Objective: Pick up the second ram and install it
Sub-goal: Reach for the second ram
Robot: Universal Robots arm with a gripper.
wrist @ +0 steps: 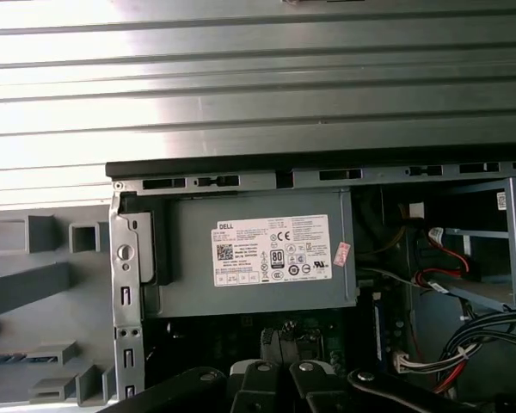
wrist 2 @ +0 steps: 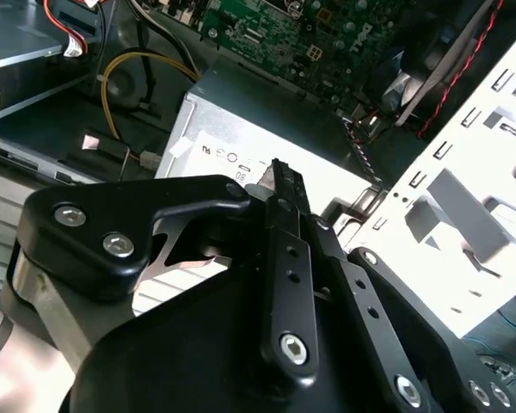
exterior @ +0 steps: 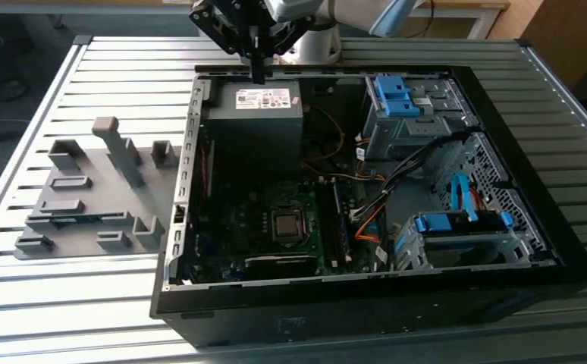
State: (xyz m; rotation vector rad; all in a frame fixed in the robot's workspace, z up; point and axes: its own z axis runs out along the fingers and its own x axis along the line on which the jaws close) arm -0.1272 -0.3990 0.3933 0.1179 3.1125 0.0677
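In the exterior view the gripper (exterior: 259,74) is hanging over the far edge of the open computer case (exterior: 185,189), right above the back end of the grey power supply (exterior: 258,114), with its fingers pressing together and carrying nothing. The case is lying on its side on the slatted metal tabletop (exterior: 71,303), showing the green motherboard (exterior: 273,220) and blue drive brackets (exterior: 395,95). On the exterior view's left of the case a grey holder (exterior: 96,171) is resting on the tabletop, and the second ram (exterior: 71,221) is standing on its long edge in one of its low slots at the end nearer the camera, well apart from the gripper. In the second wrist view the black fingers (wrist 2: 279,198) are meeting at their tips in front of the labelled power supply (wrist 2: 267,103), with the motherboard (wrist 2: 275,26) and a yellow cable (wrist 2: 138,64) showing beyond it. In the first wrist view the power supply's white label (wrist: 271,249) is facing the camera, the case rim (wrist: 241,181) is running along the power supply's edge with the tabletop's slats (wrist: 258,86) beyond, and the holder (wrist: 34,284) is sitting just beside the case wall, the second ram (wrist: 19,356) showing in it as a thin blue-green strip
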